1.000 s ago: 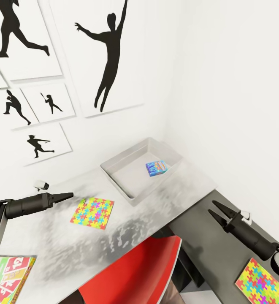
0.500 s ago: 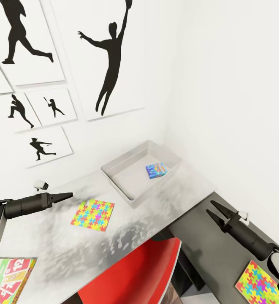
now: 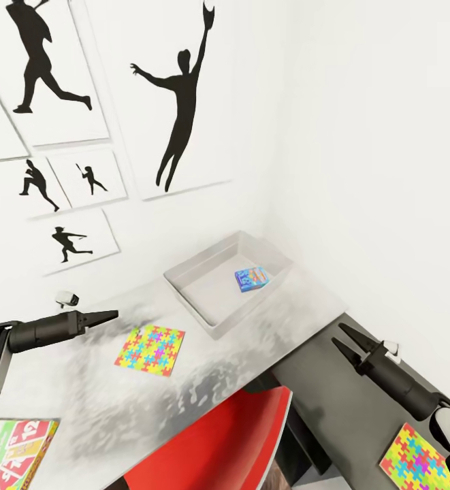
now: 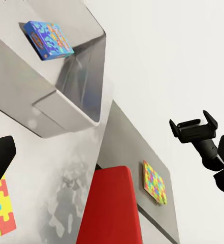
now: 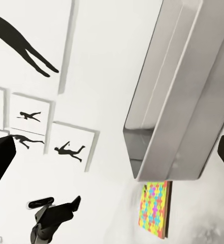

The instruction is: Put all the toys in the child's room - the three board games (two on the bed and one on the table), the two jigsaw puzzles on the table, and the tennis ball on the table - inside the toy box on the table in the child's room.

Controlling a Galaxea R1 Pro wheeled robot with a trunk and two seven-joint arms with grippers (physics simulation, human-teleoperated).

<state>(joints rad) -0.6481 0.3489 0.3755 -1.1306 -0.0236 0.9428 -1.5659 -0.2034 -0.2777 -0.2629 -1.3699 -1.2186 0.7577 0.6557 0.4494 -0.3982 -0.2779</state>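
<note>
Head camera looks down over worktop [image 3: 184,401] toward toy box [image 3: 204,272]; both wrist cameras sit low, nearer, sharing toy box [image 4: 66,101] [image 5: 178,101].

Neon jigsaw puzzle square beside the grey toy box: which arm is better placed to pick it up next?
Probably the left. The left gripper hovers, apparently empty, just beside the neon jigsaw puzzle square, which lies near the grey toy box. The right gripper sits open over the table's dark section, farther away.

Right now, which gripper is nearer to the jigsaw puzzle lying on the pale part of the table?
Left. The left gripper hovers just beside the jigsaw puzzle, toward the wall. The right gripper is far across the table, over its dark section.
</note>
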